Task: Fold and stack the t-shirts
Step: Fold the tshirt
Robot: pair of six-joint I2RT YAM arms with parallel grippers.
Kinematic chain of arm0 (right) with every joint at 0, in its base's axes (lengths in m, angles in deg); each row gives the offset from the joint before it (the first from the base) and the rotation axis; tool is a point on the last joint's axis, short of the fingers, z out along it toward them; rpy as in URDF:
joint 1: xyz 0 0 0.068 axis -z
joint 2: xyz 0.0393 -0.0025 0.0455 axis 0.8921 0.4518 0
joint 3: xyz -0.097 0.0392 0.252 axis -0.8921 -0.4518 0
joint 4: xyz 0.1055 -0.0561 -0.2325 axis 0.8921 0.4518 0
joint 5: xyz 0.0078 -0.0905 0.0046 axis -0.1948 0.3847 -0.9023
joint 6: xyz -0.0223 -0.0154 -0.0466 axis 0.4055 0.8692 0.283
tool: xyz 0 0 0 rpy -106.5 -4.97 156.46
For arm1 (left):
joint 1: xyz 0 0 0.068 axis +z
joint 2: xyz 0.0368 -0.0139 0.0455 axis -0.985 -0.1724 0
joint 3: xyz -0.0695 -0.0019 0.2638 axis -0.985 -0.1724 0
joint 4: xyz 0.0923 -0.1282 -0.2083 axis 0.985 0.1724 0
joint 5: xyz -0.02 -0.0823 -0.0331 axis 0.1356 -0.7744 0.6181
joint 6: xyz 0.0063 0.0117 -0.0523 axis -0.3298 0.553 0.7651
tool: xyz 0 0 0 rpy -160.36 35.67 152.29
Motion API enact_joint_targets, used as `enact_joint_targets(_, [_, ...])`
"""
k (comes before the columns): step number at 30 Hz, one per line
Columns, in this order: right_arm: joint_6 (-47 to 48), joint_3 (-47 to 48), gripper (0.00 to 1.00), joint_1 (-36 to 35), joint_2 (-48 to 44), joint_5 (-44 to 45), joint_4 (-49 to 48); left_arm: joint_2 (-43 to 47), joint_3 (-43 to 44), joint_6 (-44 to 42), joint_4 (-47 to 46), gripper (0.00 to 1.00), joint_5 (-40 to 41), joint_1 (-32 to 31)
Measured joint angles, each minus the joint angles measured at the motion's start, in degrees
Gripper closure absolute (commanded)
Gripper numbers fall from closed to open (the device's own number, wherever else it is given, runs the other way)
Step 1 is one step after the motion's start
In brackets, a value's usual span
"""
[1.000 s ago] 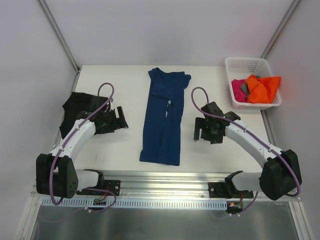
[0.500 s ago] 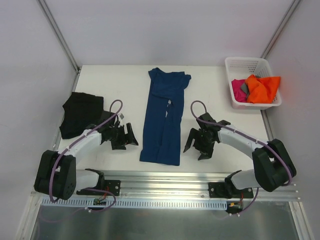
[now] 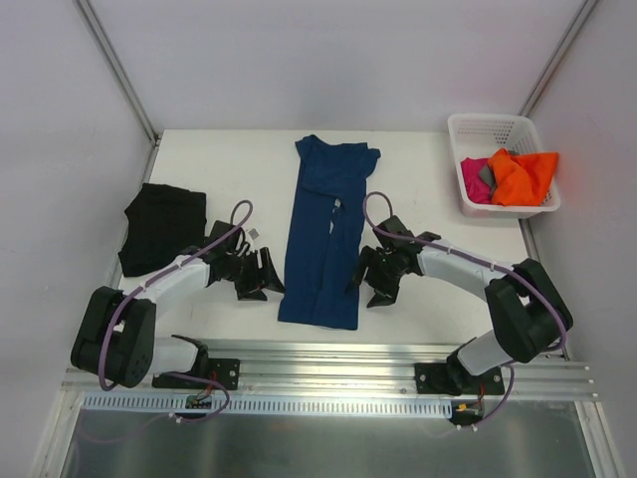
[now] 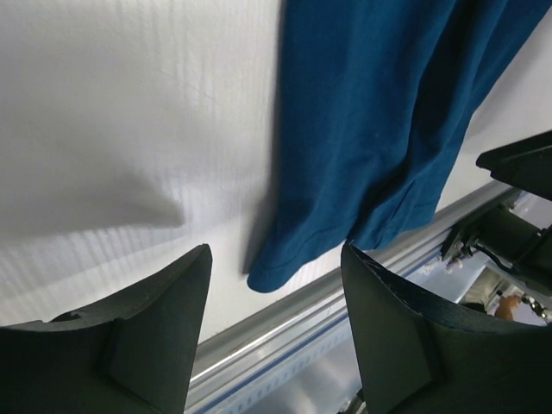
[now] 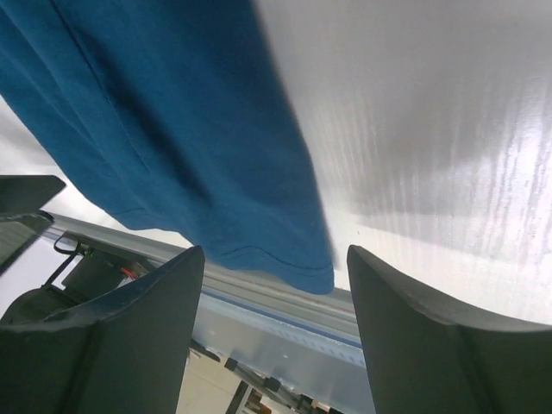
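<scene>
A navy blue t-shirt (image 3: 326, 234) lies folded into a long strip down the middle of the white table. My left gripper (image 3: 269, 279) is open just left of its near-left corner, which shows between the fingers in the left wrist view (image 4: 276, 274). My right gripper (image 3: 366, 282) is open just right of its near-right corner, seen in the right wrist view (image 5: 302, 267). Neither holds cloth. A black t-shirt (image 3: 159, 226) lies folded at the left. Orange (image 3: 523, 174), magenta (image 3: 473, 179) and grey (image 3: 487, 175) shirts sit in the basket.
A white lattice basket (image 3: 490, 127) stands at the back right corner. A metal rail (image 3: 328, 349) runs along the table's near edge, close in front of the shirt's hem. White walls enclose the table on three sides.
Both arms have swung inward and toward the near edge, from well clear of the navy shirt to its two near corners. The shirts have not moved.
</scene>
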Motion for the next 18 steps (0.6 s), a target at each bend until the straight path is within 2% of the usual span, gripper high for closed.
enact_joint_targets(10, [-1.2,-3.6,0.28,-0.6,0.4,-1.2,-1.1,0.3,-2.1,2.0,-0.2,0.38,-1.8,-3.3])
enact_joint_targets(18, [-2.1,-5.5,0.32,-3.1,0.6,-2.5,-2.6,0.9,-3.1,3.1,-0.9,0.42,-1.8,-3.6])
